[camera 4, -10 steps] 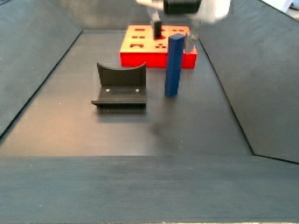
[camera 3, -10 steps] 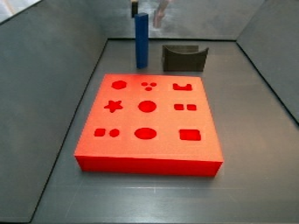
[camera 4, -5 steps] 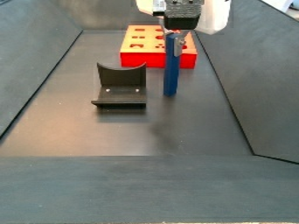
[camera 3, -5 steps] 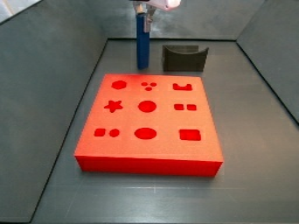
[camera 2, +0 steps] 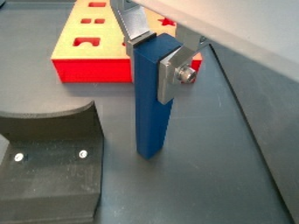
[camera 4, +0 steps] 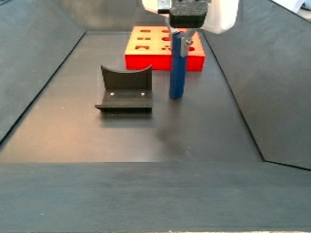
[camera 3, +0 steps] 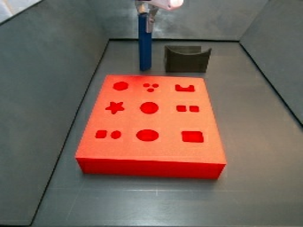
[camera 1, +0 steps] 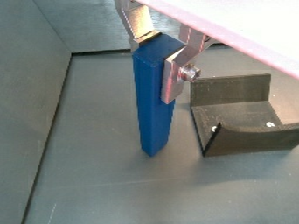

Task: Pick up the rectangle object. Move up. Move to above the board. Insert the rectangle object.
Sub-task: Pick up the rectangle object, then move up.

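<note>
Gripper (camera 1: 160,48): pointed straight down at the far end of the floor.
Fingers (camera 2: 176,72): silver plates clamped on opposite faces of the blue rectangle object's (camera 2: 152,105) top end.
Wrist: white housing directly above.

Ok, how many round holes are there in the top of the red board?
6 on the board: three tiny ones in the far row, one at centre, two in the near row. The gripper sits on the blue bar behind.

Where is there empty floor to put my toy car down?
Bare floor lies in front of the board, toward the camera, and beside it along both walls. It is crowded behind the board, where the gripper closes on the upright rectangle object next to the dark U-shaped block.
</note>
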